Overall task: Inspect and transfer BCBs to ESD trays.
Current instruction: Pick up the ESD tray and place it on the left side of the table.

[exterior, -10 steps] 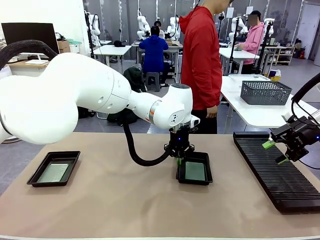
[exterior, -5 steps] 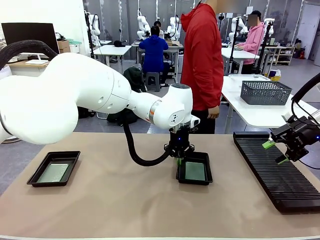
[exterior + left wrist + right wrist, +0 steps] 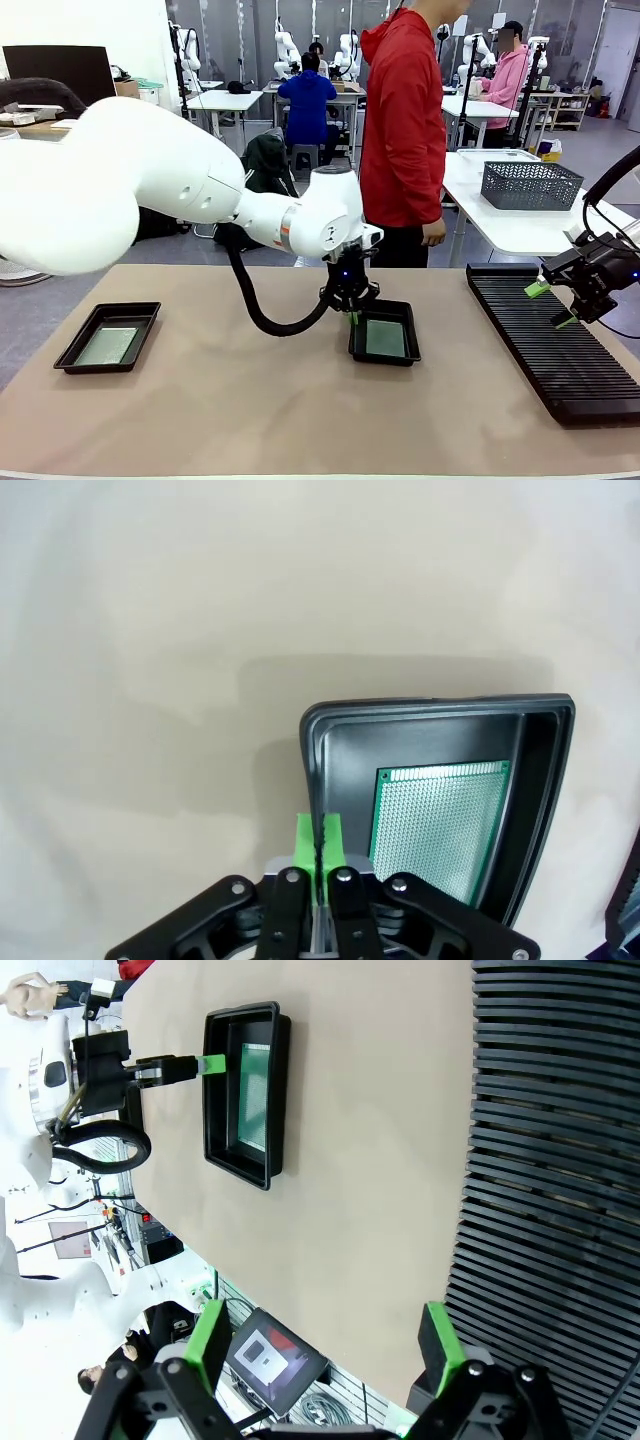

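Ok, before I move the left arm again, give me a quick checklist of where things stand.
1. Left hand shut, gripping the middle tray's rim: ok.
2. Left hand astride the middle tray's rim, one finger inside and one outside: ok.
3. Board flat on the middle tray's floor: ok.
4. Left tray also holds a board: ok.
5. Right hand open over the rack, holding nothing: ok.
6. Person's hand away from the trays: ok.
7. Boards inspected: cannot tell.
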